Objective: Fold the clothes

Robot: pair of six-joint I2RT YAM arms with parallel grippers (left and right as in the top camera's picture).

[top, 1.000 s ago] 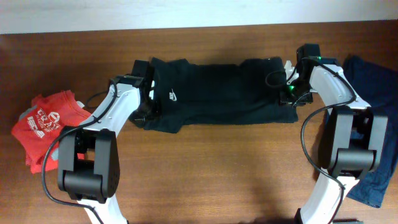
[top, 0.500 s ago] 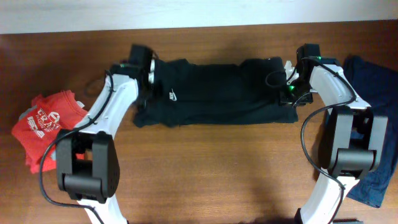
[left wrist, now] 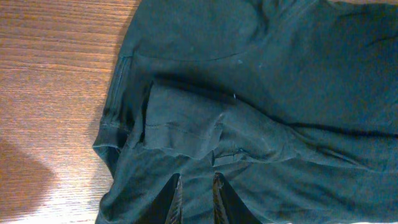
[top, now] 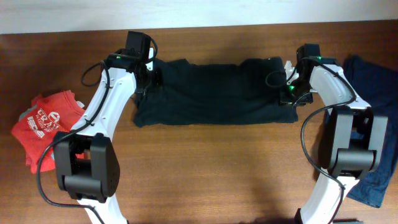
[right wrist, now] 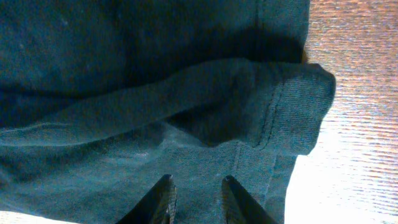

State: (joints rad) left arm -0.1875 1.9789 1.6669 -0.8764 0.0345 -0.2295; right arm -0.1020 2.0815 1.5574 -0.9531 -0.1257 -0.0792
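Note:
The dark-teal shirt [top: 217, 93] lies spread as a wide band across the far middle of the table. Its white logo is hidden. My left gripper [top: 152, 79] is at the shirt's far left corner. In the left wrist view its fingers [left wrist: 195, 186] are close together and empty above the shirt cloth [left wrist: 280, 74], next to a folded sleeve flap. My right gripper [top: 292, 99] is at the shirt's right edge. Its fingers [right wrist: 196, 193] are part open above the cloth [right wrist: 93, 62] near the hemmed sleeve end.
A red white-printed tee [top: 46, 124] lies crumpled at the table's left edge. A navy-blue garment [top: 376, 93] lies at the right, partly under the right arm's base. Bare wood table [top: 217, 168] stretches in front of the shirt.
My left gripper moved from the shirt's near left side to its far left corner. The left side of the shirt was pulled over, hiding the logo. The right arm stayed still.

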